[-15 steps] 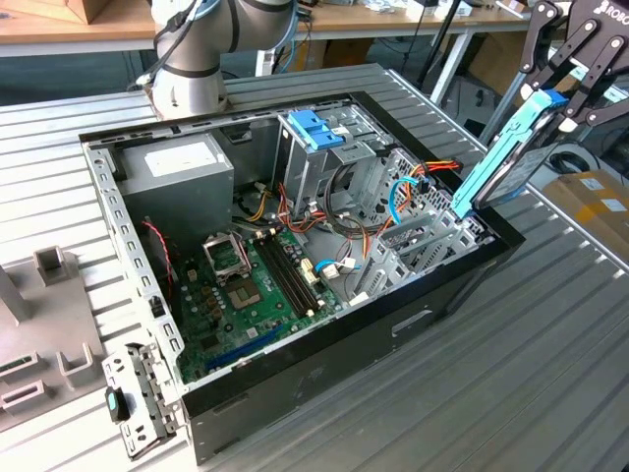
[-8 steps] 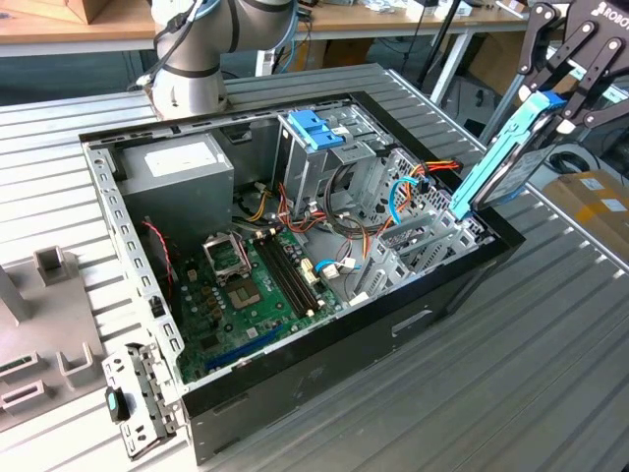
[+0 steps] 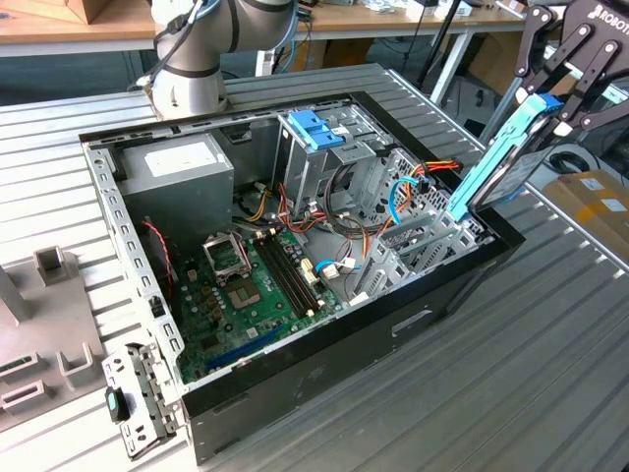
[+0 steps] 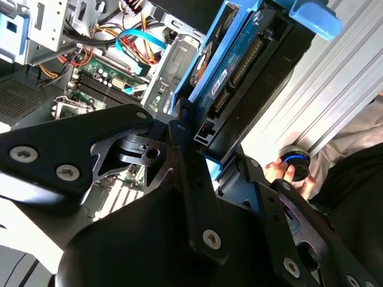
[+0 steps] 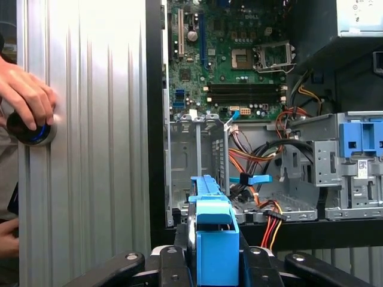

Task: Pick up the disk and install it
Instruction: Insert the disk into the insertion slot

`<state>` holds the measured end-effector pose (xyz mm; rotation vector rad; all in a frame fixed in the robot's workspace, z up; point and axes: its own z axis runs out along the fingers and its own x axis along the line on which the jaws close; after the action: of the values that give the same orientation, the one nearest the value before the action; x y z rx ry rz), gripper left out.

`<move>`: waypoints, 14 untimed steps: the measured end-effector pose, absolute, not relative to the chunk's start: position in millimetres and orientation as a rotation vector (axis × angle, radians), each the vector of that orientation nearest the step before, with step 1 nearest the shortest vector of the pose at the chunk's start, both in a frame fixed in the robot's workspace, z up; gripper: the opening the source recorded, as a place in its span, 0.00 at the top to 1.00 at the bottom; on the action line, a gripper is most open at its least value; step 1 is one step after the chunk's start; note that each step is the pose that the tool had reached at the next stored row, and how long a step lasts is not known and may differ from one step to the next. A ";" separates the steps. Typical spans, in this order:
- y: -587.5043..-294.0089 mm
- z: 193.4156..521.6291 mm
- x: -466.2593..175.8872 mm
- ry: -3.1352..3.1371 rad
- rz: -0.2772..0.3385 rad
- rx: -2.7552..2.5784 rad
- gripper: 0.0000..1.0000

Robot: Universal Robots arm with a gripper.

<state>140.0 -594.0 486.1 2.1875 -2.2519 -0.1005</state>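
One ribbed table is carrying one open computer case, lying below the pincer. The pincer is grasping the one disk, tilted over the case's rim. Beside the pincer, one hand is touching one knob.

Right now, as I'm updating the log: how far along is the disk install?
Done: the disk is off the table, clamped at its top end by the gripper. In hand: it hangs tilted above the open computer case, at its edge on the exterior view's right. Left: the disk is not yet seated; in the first wrist view the metal bay ahead of it looks empty.
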 end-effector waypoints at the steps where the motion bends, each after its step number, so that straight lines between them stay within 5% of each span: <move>1: -594.0 485.7 139.6 -2.252 -0.100 2.188 0.63; 14: -593.2 479.1 118.3 -2.252 -0.100 2.187 0.63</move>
<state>118.3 -593.2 479.1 2.1874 -2.2518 -0.1004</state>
